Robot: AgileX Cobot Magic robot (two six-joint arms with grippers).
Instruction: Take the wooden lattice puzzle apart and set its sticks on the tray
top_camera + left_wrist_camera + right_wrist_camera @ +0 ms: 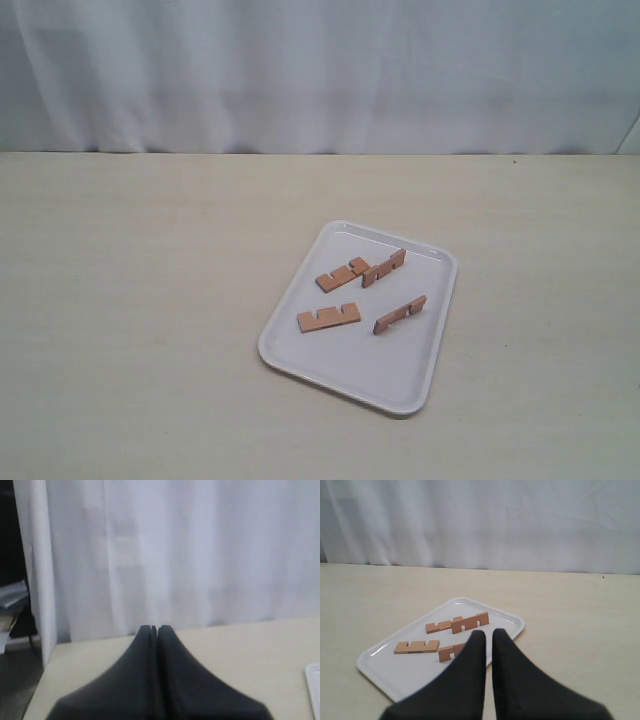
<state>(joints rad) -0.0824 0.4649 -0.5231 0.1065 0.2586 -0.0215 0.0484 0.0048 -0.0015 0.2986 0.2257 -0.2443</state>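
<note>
On tray (415,385): four sticks (328,318), separated, two lying flat, two standing on edge, dismantling apparently complete.
Left tool (153,629): pressed together, empty.
Right tool (488,634): nearly closed, empty.

Four light-brown wooden sticks (342,273) with plain, unpatterned faces lie on a glossy white tray (345,375). Around the tray, the bench (130,300) is pale cream with faint speckling. Behind the tray hangs a white curtain (300,70) with soft vertical folds. Both pincers, left pincer (154,629) and right pincer (489,634), are matte black.
</note>
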